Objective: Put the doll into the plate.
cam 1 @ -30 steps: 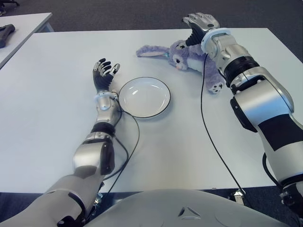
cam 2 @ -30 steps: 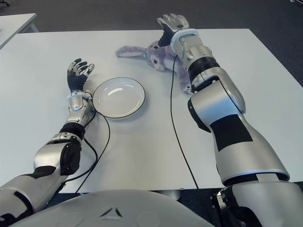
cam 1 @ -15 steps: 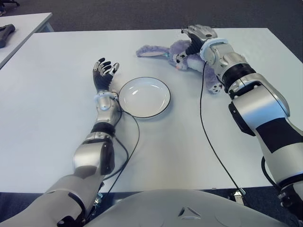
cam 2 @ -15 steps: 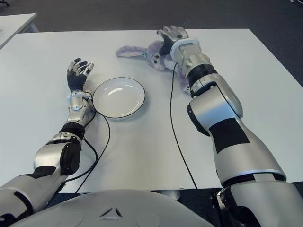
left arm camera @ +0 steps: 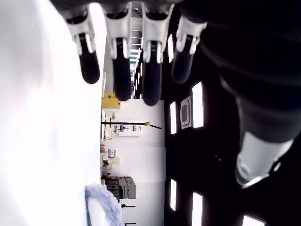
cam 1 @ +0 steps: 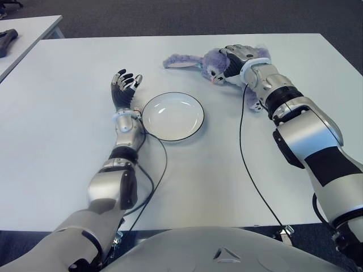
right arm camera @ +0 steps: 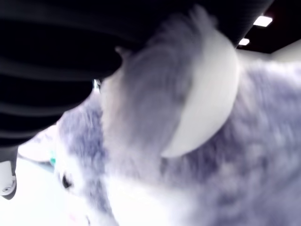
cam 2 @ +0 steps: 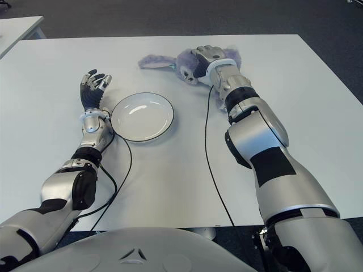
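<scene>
right wrist view: right robot hand (cam 1: 237, 55) presses fuzzy doll (cam 1: 211, 60).

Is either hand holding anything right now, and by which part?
Right hand lies over the doll at its head; whether the fingers have closed cannot be told. Left hand, left of the plate, holds nothing.

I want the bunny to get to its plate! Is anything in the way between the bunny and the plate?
No, nothing visible is in the way. The doll lies on the table with the right hand on top of it. The plate is empty, with only bare table between them. The left hand is open on the plate's far side.
</scene>
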Available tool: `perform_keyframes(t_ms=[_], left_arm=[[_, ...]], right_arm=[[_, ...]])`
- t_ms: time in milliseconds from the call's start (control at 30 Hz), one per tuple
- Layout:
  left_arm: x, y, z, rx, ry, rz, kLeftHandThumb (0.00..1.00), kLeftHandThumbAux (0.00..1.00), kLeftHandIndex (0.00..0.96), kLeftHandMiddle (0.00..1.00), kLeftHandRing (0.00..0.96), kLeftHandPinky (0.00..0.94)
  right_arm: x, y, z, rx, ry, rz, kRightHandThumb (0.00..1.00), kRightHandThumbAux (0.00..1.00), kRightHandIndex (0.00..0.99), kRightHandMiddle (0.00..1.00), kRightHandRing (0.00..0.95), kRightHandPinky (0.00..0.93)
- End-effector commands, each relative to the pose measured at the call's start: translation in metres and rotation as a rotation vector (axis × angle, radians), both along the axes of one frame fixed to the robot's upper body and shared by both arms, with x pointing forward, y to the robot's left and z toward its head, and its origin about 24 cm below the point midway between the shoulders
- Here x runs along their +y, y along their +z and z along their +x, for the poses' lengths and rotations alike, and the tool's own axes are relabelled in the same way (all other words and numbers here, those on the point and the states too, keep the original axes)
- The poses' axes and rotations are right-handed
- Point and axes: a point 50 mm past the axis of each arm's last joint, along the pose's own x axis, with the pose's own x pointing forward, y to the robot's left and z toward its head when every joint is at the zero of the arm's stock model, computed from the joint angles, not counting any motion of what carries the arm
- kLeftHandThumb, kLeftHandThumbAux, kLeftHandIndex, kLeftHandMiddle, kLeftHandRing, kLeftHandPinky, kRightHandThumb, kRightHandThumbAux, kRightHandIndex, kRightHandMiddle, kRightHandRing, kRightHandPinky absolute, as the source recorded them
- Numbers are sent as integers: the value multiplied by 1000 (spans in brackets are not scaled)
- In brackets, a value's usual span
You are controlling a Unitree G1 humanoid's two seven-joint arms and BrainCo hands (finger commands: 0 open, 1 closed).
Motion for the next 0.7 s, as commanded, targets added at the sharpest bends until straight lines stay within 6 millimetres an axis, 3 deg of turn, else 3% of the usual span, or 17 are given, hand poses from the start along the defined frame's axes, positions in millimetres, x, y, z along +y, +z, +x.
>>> perform_keyframes(t_ms=[33,700], left_arm=[[-2,-130,-126,497,101,-124,0,658,224,315,293,214],[2,-131,-127,503,103,-134,0,613,231,329,302,191]], right_arm=[[-14,-37,-10,137,-72,10,92,494,0,0,0,0],[-26,-45,-14,161,-94,-6,132,535,0,0,0,0]])
